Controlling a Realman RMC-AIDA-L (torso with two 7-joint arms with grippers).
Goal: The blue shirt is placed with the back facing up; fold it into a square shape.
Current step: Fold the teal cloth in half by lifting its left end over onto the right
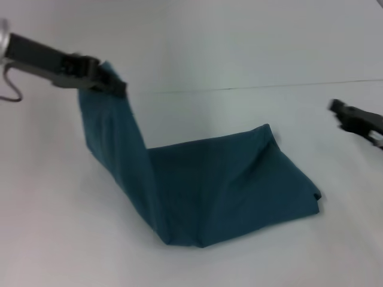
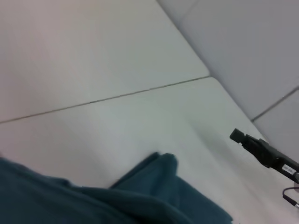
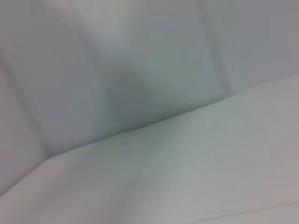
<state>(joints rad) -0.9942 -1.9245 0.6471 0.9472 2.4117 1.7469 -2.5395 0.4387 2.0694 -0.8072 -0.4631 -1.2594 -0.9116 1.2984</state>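
Now our left end effector (image 1: 111,81) at ten o'clock pinches the blue shirt (image 1: 221,185), lifting its end for folding; the right end effector (image 1: 336,107) moves quickly at three o'clock, grip unclear.

- The left tool (image 1: 108,81), at the upper left of the head view, is black and blocky, and it sits on a long dark grey link.
- This link ends in a shiny silver round part at the left edge of the frame.
- A thin grey cable hangs below the silver part in a hook shape.
- The right tool (image 1: 338,107), at the right edge, is also black, narrow, with a blunt tip.
- In the left wrist view the right tool (image 2: 238,136) has a small white label and a thin cable behind it.
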